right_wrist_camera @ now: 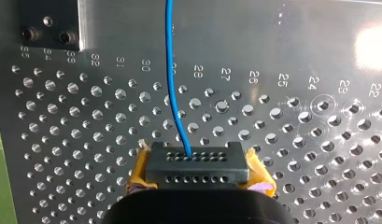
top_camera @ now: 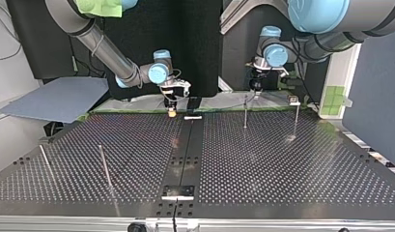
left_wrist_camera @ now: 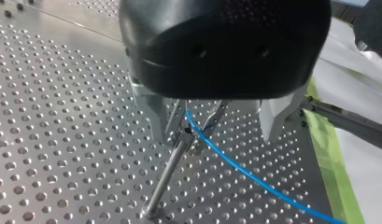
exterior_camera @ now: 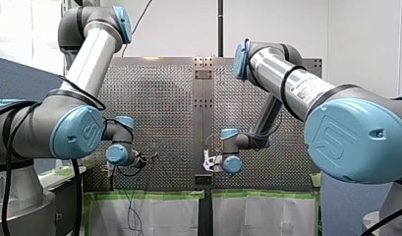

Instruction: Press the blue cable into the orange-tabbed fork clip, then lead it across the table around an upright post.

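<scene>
— Left end effector [left_wrist_camera: 187, 139]: what is it doing?

— Its thin metal fingers [left_wrist_camera: 177, 123] are drawn together in a V, with the blue cable [left_wrist_camera: 244, 173] running out between them. They hover at the top of an upright post [left_wrist_camera: 161, 189], touching it or just beside it; I cannot tell which. Held there, the cable looks placed to be led around that post.

— Where does the cable go from there?

— It slopes away low over the perforated surface [left_wrist_camera: 48, 140]. In the right wrist view it runs almost straight, probably lightly taut, and ends at a black perforated block [right_wrist_camera: 198, 165] with orange-yellow pieces on both sides.

— Is that block the fork clip?

— I cannot tell. The coloured pieces may be the clip's tabs, or they may be the pads of my right end effector [top_camera: 171, 107]. For that reason I also cannot tell whether it is spread or pinching anything. In the top view it sits low, near the surface's far edge at the middle. My guess is that it anchors that end of the cable while the other arm does the routing.
</scene>
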